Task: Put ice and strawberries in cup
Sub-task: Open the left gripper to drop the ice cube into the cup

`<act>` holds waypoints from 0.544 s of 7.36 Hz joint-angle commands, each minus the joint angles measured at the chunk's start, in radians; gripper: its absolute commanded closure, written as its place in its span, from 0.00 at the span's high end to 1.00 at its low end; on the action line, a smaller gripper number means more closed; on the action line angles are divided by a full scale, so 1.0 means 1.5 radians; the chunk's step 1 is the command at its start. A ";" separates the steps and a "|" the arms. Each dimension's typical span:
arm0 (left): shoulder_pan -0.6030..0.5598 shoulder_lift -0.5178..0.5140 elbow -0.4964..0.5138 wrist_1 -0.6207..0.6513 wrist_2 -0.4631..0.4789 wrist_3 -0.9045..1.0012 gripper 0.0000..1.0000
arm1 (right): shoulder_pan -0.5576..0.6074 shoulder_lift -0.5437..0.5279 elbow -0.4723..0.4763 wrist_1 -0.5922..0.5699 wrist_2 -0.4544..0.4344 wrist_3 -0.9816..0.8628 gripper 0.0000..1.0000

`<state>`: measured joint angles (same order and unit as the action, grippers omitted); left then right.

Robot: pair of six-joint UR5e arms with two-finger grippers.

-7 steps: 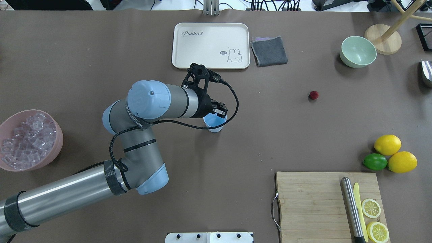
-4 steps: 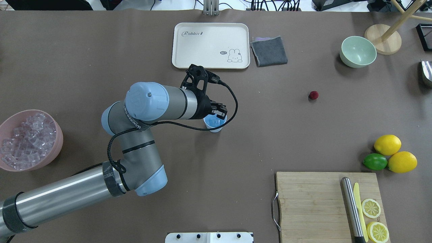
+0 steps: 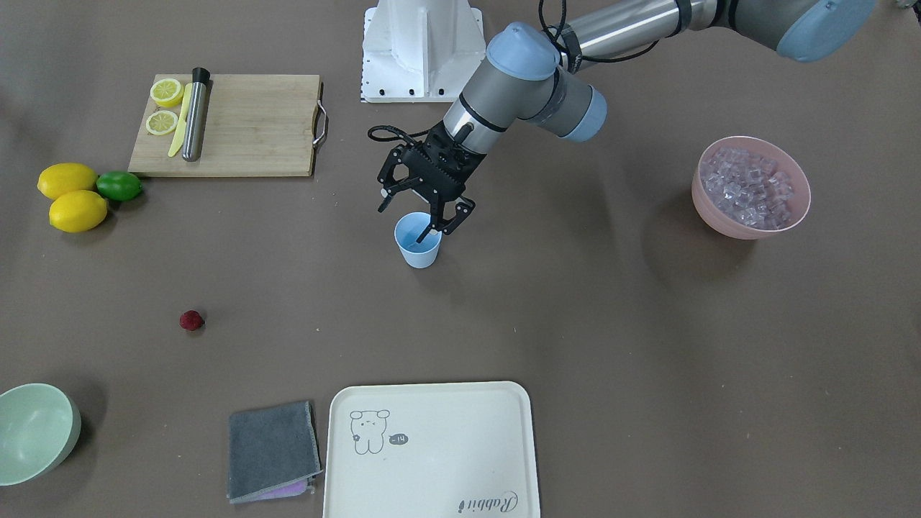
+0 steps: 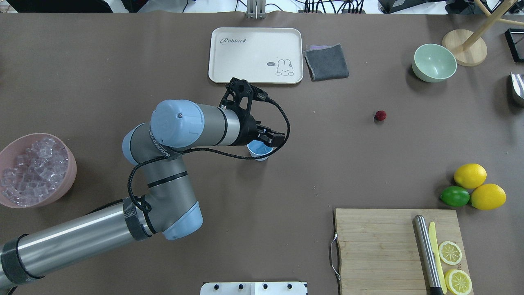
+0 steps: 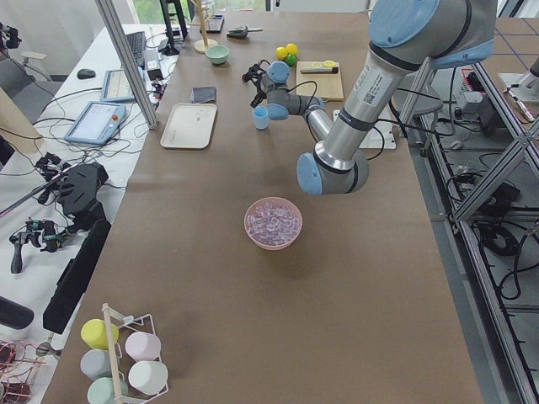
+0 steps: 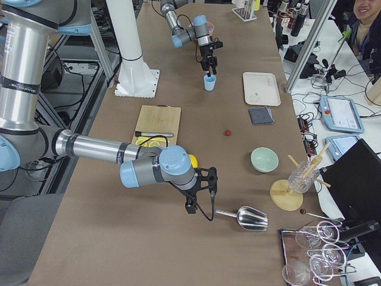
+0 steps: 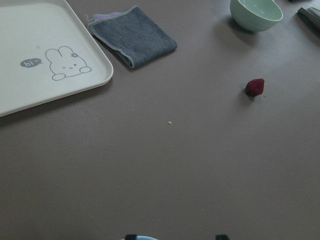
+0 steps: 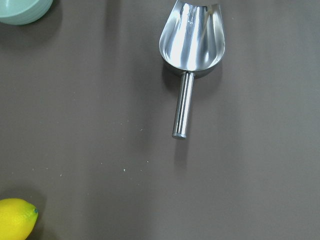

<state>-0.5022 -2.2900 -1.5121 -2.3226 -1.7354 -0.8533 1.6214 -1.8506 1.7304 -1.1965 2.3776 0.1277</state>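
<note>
Blue cup (image 3: pixel 418 248) upright mid-table; L gripper (image 3: pixel 419 216) just over rim, jaws spread, nothing seen held. R gripper (image 6: pixel 193 202) jaws: can't tell. Lift straight up, avoid clipping rim; ice (image 3: pixel 748 183) sits in pink bowl (image 3: pixel 723 223), strawberry (image 3: pixel 191 320) well apart.

Cup (image 3: pixel 416 252) upright ctr, strawberry (image 3: pixel 191 320) apart, ice (image 3: pixel 748 188) piled

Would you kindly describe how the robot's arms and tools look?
Both arms have silver tubes, grey joint housings and rounded light-blue caps. The left arm carries a looping black cable, black tape bands and a black strip with white lettering. The left tool is a black openwork two-finger linkage. The right arm has a similar black right tool and cable.
</note>
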 commanded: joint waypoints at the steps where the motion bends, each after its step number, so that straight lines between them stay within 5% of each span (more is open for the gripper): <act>1: -0.008 0.021 -0.036 0.029 -0.004 -0.049 0.98 | 0.000 -0.001 0.000 0.001 0.000 0.002 1.00; 4: -0.081 0.094 -0.184 0.265 -0.058 -0.008 0.98 | 0.000 -0.001 -0.004 0.001 -0.001 0.002 1.00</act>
<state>-0.5747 -2.2059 -1.6957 -2.0573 -1.7937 -0.9032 1.6214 -1.8515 1.7285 -1.1950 2.3774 0.1303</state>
